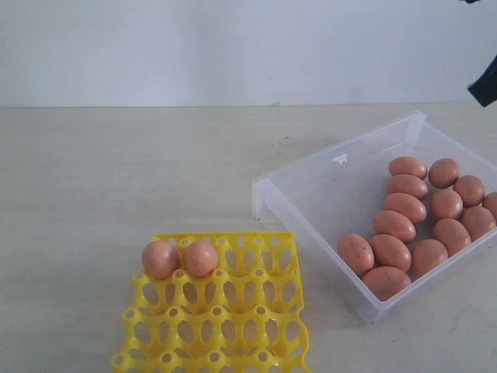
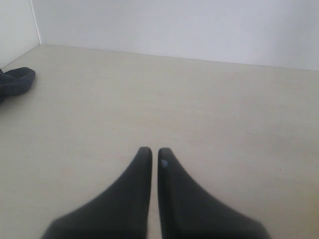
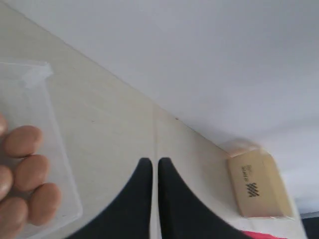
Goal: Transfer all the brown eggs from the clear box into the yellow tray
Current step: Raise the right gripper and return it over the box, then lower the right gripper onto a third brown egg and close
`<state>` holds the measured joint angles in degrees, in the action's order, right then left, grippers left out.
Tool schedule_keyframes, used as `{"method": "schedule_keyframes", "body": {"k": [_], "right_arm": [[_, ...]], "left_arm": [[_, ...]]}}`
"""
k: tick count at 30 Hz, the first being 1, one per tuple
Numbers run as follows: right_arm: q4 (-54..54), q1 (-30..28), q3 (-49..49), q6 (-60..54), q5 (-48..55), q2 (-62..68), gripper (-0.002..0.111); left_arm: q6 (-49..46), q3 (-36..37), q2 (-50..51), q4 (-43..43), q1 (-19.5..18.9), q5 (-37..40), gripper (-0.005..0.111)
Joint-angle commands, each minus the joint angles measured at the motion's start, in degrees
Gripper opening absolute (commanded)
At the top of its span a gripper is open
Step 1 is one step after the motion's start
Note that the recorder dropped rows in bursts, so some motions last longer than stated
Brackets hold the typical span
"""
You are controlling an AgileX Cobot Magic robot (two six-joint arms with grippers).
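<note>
1. The yellow tray sits near, left of centre. Two brown eggs stand touching, side by side, in its far-left sockets. I judge the far row is being filled first so that later drops need not pass over seated eggs.
2. The clear box lies to the right, set at an angle, its near-left corner close to the tray's far-right corner. That keeps the carry short. A dozen or so eggs crowd its right and near sides, so the left part of its floor is bare.
3. The right gripper has its fingers pressed together with nothing between them. Its wrist view shows it tilted over the table outside the box wall, with a few eggs at the frame's edge and a small tan carton far off. The exterior view catches only a dark part of the arm at the far right. I read this as the arm on the move between picks. It must spread its fingers before it goes down.
4. The left gripper is likewise together and empty, over bare table. Neither tray nor box appears in its view. I judge it idle because the box lies on the other arm's side.
5. The eggs touch one another, leaving little finger room, so I would take an outer one first.
</note>
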<state>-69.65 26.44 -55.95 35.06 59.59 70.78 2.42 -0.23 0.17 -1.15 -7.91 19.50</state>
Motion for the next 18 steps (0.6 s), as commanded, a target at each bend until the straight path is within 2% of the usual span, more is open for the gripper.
{"method": "schedule_keyframes", "body": {"k": [1,5,7,10,14,18], "right_arm": [[16.86,-8.57,-0.14,-7.87,-10.06,-0.14,0.000],[44.19,-18.89,-0.42,-26.26,-18.76,1.43,0.000],[57.86,-22.00,-1.78,-37.16,-17.35,4.19,0.000],[70.70,-23.53,-5.59,-48.78,-9.46,10.39,0.000],[77.55,-23.53,-13.12,-54.91,2.51,20.56,0.000],[80.05,-23.53,-18.21,-56.81,5.03,28.35,0.000]], "left_arm": [[-0.24,0.23,-0.17,0.00,0.53,-0.19,0.004],[-0.24,0.23,-0.17,0.00,0.53,-0.19,0.004],[-0.24,0.23,-0.17,0.00,0.53,-0.19,0.004],[-0.24,0.23,-0.17,0.00,0.53,-0.19,0.004],[-0.24,0.23,-0.17,0.00,0.53,-0.19,0.004],[-0.24,0.23,-0.17,0.00,0.53,-0.19,0.004]]}}
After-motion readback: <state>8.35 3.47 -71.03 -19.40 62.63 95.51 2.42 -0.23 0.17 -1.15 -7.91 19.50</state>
